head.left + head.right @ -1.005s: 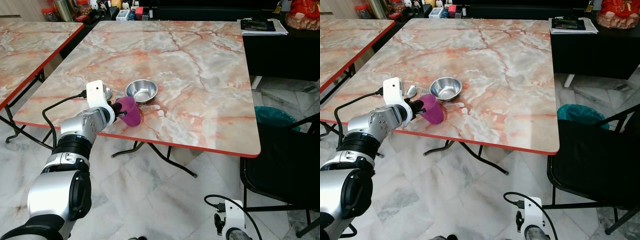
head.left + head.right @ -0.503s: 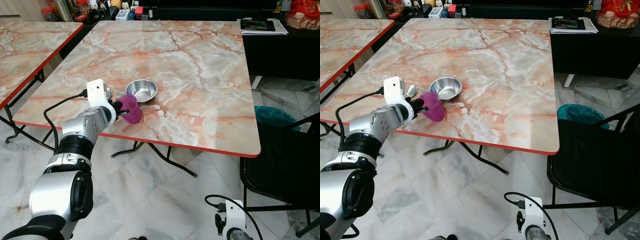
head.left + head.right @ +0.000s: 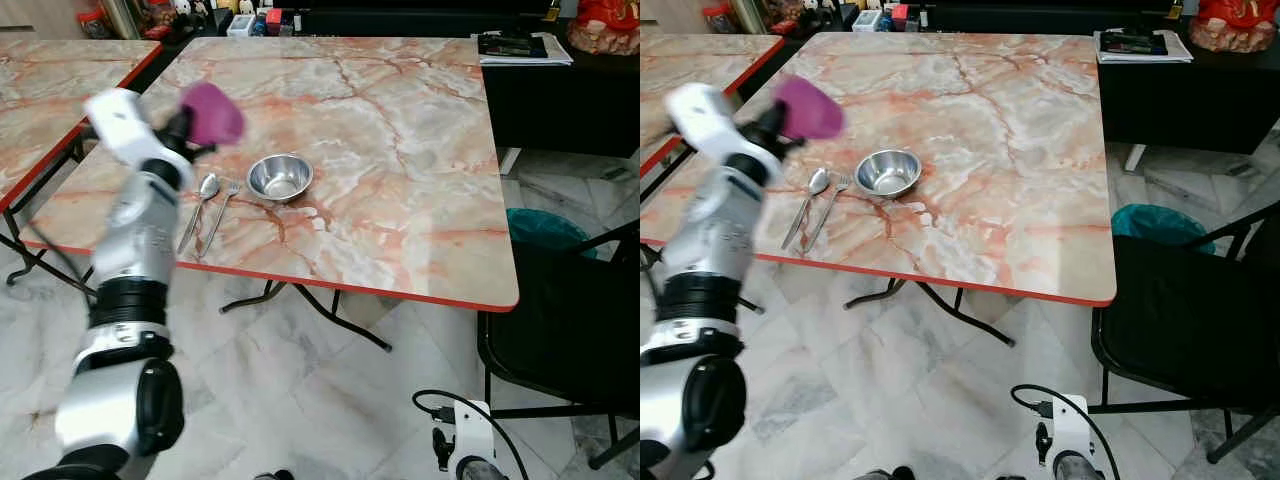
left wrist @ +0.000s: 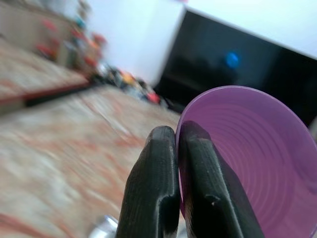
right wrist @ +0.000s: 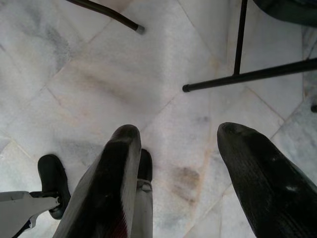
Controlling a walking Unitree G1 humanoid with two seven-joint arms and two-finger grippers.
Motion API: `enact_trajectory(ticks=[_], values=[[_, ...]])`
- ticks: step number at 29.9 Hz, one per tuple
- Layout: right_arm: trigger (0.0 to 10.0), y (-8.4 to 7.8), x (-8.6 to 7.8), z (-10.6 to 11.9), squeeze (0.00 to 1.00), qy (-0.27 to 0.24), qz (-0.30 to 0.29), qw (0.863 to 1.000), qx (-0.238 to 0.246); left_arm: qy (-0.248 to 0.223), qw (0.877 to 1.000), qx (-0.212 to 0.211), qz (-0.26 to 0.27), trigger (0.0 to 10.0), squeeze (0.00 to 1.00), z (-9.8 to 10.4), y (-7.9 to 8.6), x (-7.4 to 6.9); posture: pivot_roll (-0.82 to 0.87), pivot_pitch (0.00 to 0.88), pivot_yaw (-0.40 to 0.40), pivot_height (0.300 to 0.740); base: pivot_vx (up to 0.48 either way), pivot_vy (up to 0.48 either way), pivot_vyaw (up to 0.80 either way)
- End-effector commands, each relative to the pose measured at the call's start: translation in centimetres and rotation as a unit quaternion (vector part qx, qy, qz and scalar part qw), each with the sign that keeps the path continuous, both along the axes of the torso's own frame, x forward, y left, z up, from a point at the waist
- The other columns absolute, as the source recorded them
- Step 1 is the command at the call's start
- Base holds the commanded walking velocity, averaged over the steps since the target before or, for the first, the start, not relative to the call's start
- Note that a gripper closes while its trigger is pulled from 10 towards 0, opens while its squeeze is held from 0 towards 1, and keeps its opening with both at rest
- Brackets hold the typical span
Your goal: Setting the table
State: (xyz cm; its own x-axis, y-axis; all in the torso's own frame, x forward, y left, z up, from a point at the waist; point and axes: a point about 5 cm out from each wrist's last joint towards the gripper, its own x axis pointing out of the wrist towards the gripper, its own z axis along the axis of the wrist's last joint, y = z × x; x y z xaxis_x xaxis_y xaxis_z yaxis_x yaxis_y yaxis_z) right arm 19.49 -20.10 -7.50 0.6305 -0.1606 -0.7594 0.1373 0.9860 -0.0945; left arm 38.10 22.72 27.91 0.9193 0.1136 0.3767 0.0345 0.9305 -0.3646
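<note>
— So which step is the robot on?

— Carrying the cup, it seems. The left end effector (image 4: 171, 186) pinches the rim of a purple plastic cup (image 3: 212, 112) between its two black fingers, one inside the wall and one outside, and holds it in the air above the desk's (image 3: 400, 150) left side, tipped on its side with the mouth toward the wrist.

— And the rest of the setting?

— A round steel bowl (image 3: 279, 177) sits on the desk set back from the front edge, shiny and shallow. Just beside it lie a metal spoon (image 3: 203, 196) and fork (image 3: 217, 203), side by side.

— What does the next move call for?

— Probably turning the cup upright and lowering it onto the marble-patterned top near the bowl. The cup's wall looks thin and ribbed inside, so a gentle release suits it.

— The other arm?

— The right end effector (image 5: 193, 173) hangs idle over the tiled floor (image 5: 124, 74), fingers spread apart.
</note>
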Motion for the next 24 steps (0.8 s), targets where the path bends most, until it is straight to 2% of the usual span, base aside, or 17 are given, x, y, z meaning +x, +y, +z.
enact_trajectory(ticks=[1,2,3,5,6,7,8,10,11,13,15,18,19,20,21,23,24], values=[[10.0,0.4,-0.4,-0.3,0.00,0.008,-0.002,1.000,0.009,-0.015,0.997,0.031,0.066,10.0,0.00,0.5,2.3,-1.0,-0.03,0.096,0.039,0.740,0.000,0.000,0.00],[10.0,0.5,-0.4,-0.3,0.00,0.008,-0.002,1.000,0.010,-0.010,0.993,0.044,0.110,10.0,0.00,0.5,3.8,-1.5,-0.03,0.091,0.038,0.740,0.000,0.000,0.00],[10.0,0.5,-0.4,-0.3,0.00,0.008,-0.002,1.000,0.010,-0.010,0.993,0.044,0.110,10.0,0.00,0.5,3.8,-1.5,-0.03,0.091,0.038,0.740,0.000,0.000,0.00],[10.0,0.6,-0.3,-0.3,0.00,0.007,-0.002,1.000,0.011,0.017,0.973,0.127,0.192,10.0,0.00,-0.5,6.4,-2.7,-0.02,0.088,0.038,0.740,0.000,0.000,0.00],[10.0,0.6,-0.3,-0.3,0.00,0.007,-0.002,1.000,0.011,0.017,0.973,0.127,0.192,10.0,0.00,-0.5,6.4,-2.7,-0.02,0.088,0.038,0.740,0.000,0.000,0.00],[10.0,0.6,-0.3,-0.3,0.00,0.007,-0.002,1.000,0.012,0.024,0.964,0.151,0.219,10.0,0.00,-1.0,7.4,-3.2,-0.02,0.088,0.038,0.740,0.000,0.000,0.00],[10.0,0.7,-0.3,-0.3,0.00,0.006,-0.001,1.000,0.013,0.045,0.945,0.182,0.269,10.0,0.00,-1.9,9.3,-4.2,-0.02,0.084,0.037,0.740,0.000,0.000,0.00],[10.0,0.8,-0.3,-0.3,0.00,0.006,-0.001,1.000,0.014,0.070,0.926,0.192,0.318,10.0,0.00,-2.8,11.1,-5.2,-0.01,0.084,0.036,0.740,0.000,0.000,0.00],[10.0,0.8,-0.3,-0.3,0.00,0.007,0.000,1.000,0.015,0.086,0.912,0.200,0.348,10.0,0.00,-3.3,12.2,-5.9,-0.01,0.084,0.036,0.740,0.000,0.000,0.00],[10.0,0.9,-0.3,-0.3,0.00,0.008,0.002,1.000,0.015,0.122,0.877,0.234,0.402,10.0,0.00,-4.7,14.1,-7.3,0.00,0.085,0.035,0.740,0.000,0.000,0.00],[10.0,1.0,-0.2,-0.3,0.00,0.008,0.003,1.000,0.015,0.145,0.853,0.261,0.429,10.0,0.00,-5.7,15.0,-8.2,0.00,0.088,0.037,0.740,0.000,0.000,0.00],[10.0,1.0,-0.2,-0.3,0.00,0.008,0.003,1.000,0.015,0.152,0.842,0.274,0.439,10.0,0.00,-6.3,15.3,-8.5,0.00,0.088,0.037,0.740,0.000,0.000,0.00],[10.0,1.0,-0.2,-0.3,0.00,0.008,0.001,1.000,0.016,0.222,0.807,0.285,0.467,10.0,0.00,-9.0,16.5,-9.6,0.00,0.088,0.043,0.740,0.000,0.000,0.00],[10.0,1.0,-0.2,-0.3,0.00,0.008,0.001,1.000,0.016,0.222,0.807,0.285,0.467,10.0,0.00,-9.0,16.5,-9.6,0.00,0.088,0.043,0.740,0.000,0.000,0.00],[10.0,1.0,-0.2,-0.3,0.00,0.009,0.000,1.000,0.017,0.265,0.789,0.288,0.474,10.0,0.00,-10.9,17.0,-10.4,0.00,0.087,0.044,0.740,0.000,0.000,0.00],[10.0,1.0,-0.3,-0.3,0.00,0.009,-0.002,1.000,0.018,0.333,0.767,0.291,0.464,10.0,0.00,-14.1,17.3,-11.4,0.00,0.086,0.048,0.740,0.000,0.000,0.00],[10.0,0.9,-0.3,-0.4,0.00,0.010,-0.003,1.000,0.018,0.362,0.771,0.282,0.442,10.0,0.00,-15.8,17.0,-11.8,0.00,0.086,0.048,0.740,0.000,0.000,0.00]])
